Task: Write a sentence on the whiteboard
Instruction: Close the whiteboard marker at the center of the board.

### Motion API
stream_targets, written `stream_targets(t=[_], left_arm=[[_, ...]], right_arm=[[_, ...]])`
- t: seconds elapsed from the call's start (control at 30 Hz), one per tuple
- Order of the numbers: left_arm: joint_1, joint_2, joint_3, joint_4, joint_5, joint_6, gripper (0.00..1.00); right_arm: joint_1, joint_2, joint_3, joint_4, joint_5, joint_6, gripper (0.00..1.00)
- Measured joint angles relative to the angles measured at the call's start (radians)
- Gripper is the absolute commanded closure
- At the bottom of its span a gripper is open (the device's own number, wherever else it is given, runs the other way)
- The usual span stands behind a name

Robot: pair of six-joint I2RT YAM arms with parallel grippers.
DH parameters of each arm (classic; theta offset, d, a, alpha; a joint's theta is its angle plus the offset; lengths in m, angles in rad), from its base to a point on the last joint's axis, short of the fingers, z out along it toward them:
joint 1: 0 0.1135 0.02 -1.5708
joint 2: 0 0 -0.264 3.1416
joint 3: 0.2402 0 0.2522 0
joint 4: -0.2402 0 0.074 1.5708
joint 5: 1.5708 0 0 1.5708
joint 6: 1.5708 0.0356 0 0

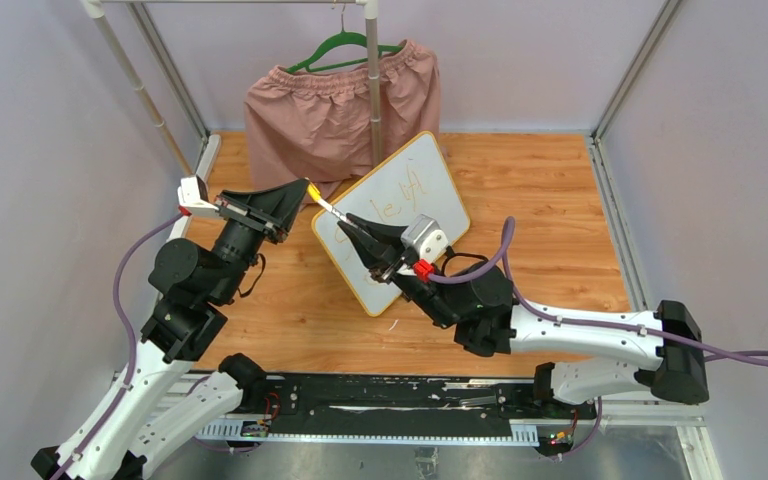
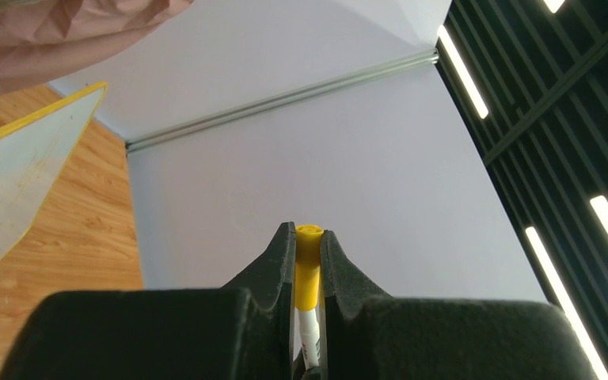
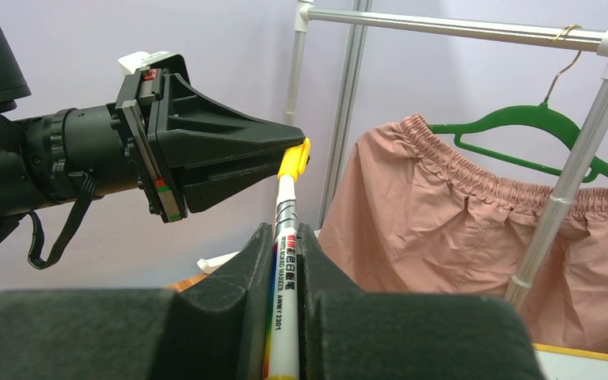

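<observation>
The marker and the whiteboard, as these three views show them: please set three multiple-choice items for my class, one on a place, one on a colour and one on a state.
1. Where is the whiteboard?
A. hung on the rail
B. on the wooden table, nearer the arms than the pink shorts
C. leaning on the side wall

2. What colour is the marker's cap?
A. green
B. pink
C. yellow

3. How is the marker held?
A. by neither gripper
B. left gripper shut on the cap, right gripper shut on the barrel
C. by one gripper alone

Answers:
1 B, since the top view shows it on the wood, on the arms' side of the shorts.
2 C, since the left wrist view shows yellow between the fingers.
3 B, since the right wrist view shows both grippers closed on it.
</observation>
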Motion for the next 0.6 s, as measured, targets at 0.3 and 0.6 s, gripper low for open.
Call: stream_targets(t=[0.3,0.6], left_arm=[[0.006,0.001,0.0,0.019,-0.008,-0.004,1.0],[0.013,0.002,0.0,0.039,-0.017,-0.003,1.0]], right_arm=[[0.0,0.055,0.042,0.029,0.0,-0.098,1.0],[0.001,0.112,0.083,0.061,-0.006,-0.248,1.0]])
